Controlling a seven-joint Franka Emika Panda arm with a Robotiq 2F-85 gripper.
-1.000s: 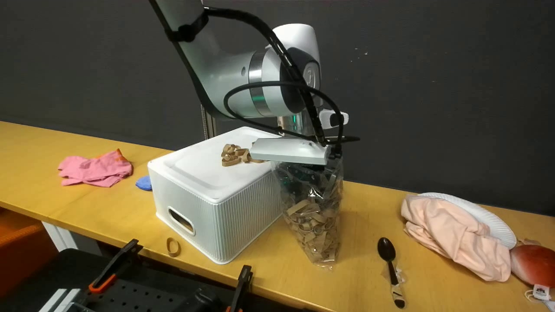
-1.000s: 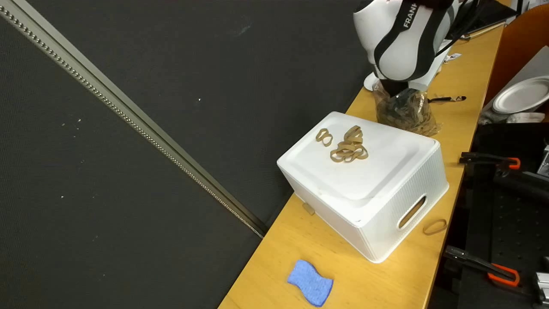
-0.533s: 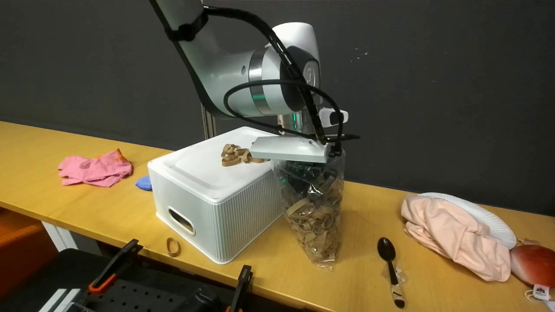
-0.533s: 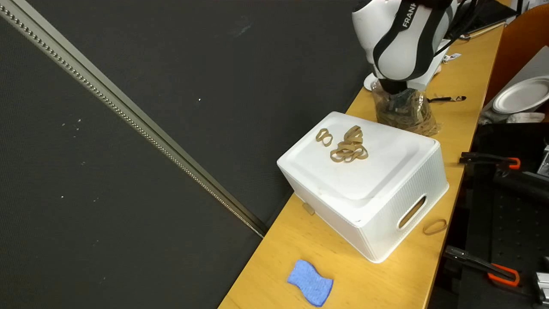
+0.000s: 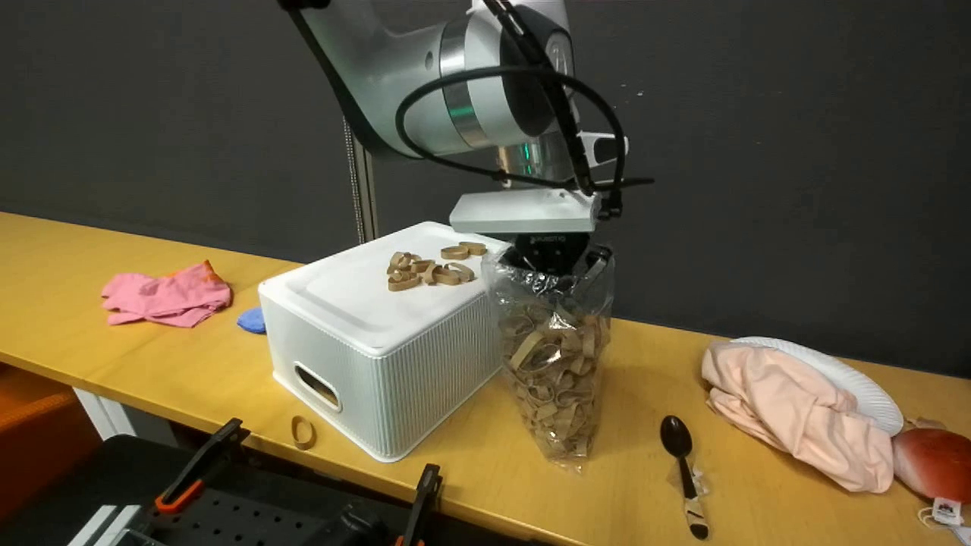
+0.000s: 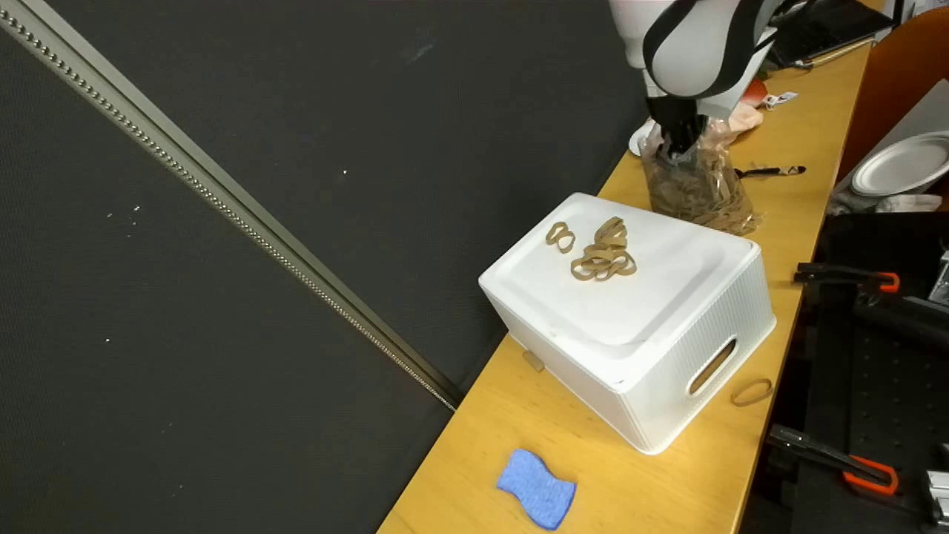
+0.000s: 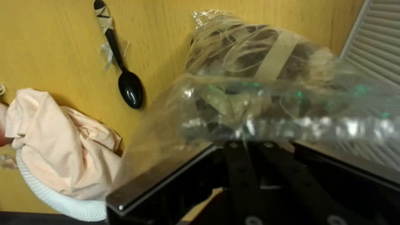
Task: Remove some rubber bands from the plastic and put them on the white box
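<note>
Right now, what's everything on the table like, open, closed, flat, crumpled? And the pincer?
Plastic bag: upright, mouth open, bands inside.
Pincer: closed, inside the bag's mouth; whether it grips bands is hidden.
White box: top closed.
Rubber bands on top: loose, two clusters.
Stray band: loose on the table.
Black spoon: lying flat.
Peach cloth: crumpled.
White plate: partly covered by that cloth.
Pink cloth: crumpled.
Blue sponge: lying flat.

Vs. a ½ sec ago, arm [image 5: 485,106] & gripper [image 6: 680,148] sit higher in both exterior views, gripper now partly out the top of the bag [image 5: 501,284]; bands [image 5: 561,387] in its upper half less blocked. In an exterior view, 2 loops [image 5: 457,252] on the box [image 5: 334,296], prev. hidden, come into sight.
</note>
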